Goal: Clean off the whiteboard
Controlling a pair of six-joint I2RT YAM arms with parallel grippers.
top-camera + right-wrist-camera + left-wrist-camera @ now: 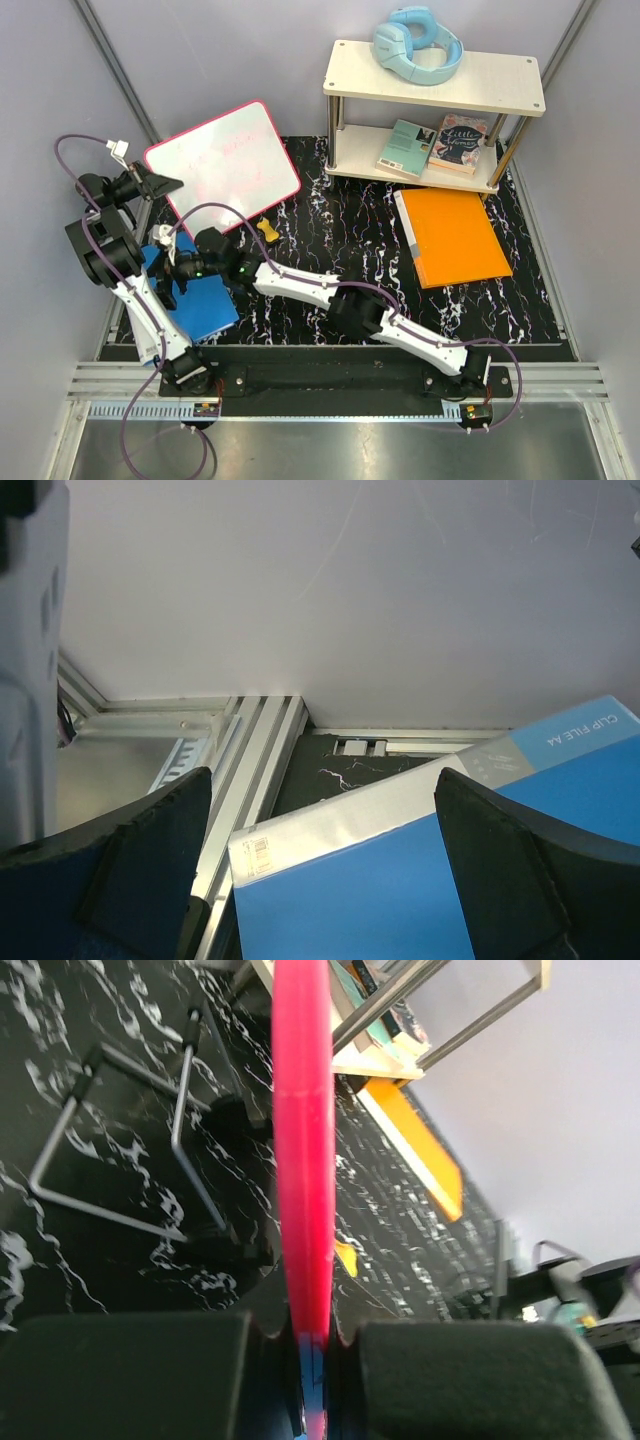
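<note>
The left arm (130,275) rises from its base at the near-left corner, folds back on itself at the elbow and points its wrist to the right. The left gripper (158,186) is clamped on the left edge of the whiteboard (225,160); the left wrist view shows the pink-red rim pinched edge-on between both black pads. The whiteboard sits at the rear left of the black marbled mat (340,230), rotated askew, with faint pink scribbles on its face; whether its far edge rests on the mat cannot be told from above. Near the left arm lies the blue folder (210,310). The right arm (400,330) reaches from its base at the near right, low and nearly fully extended leftward. The right gripper (322,780) is above the blue folder with its fingers spread wide, holding nothing. A small yellow object (265,228) lies just below the whiteboard's near corner. Further right are the orange folder (455,237) and the shelf (500,85).
</note>
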